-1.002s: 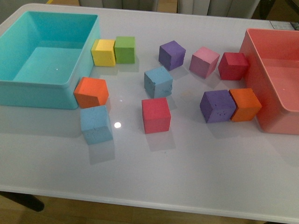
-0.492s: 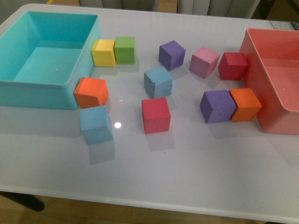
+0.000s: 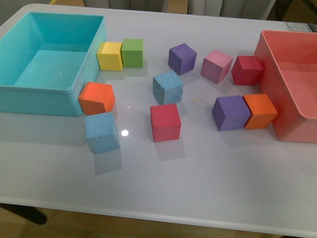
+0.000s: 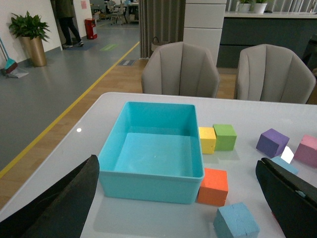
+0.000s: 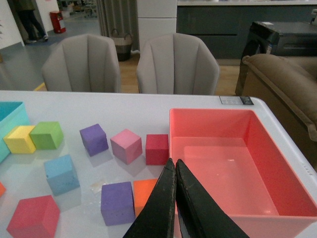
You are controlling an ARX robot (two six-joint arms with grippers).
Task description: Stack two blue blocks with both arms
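Two light blue blocks lie apart on the white table. One blue block (image 3: 168,87) is near the middle; the other blue block (image 3: 102,131) sits nearer the front left, below an orange cube (image 3: 96,97). Neither arm shows in the front view. The left wrist view has my left gripper (image 4: 177,163) open and empty, raised over the table's left end, with the front-left blue block (image 4: 236,221) between its fingers' span and the middle one (image 4: 284,164) partly hidden. My right gripper (image 5: 172,161) is shut on nothing, above the pink bin's near wall; the middle blue block (image 5: 61,173) lies off to its side.
A teal bin (image 3: 49,91) fills the back left and a pink bin (image 3: 287,133) the right edge. Yellow (image 3: 110,55), green (image 3: 132,52), purple (image 3: 182,58), pink (image 3: 216,65), dark red (image 3: 247,70) and red (image 3: 165,122) cubes lie around. A purple-orange pair (image 3: 231,113) touches the pink bin.
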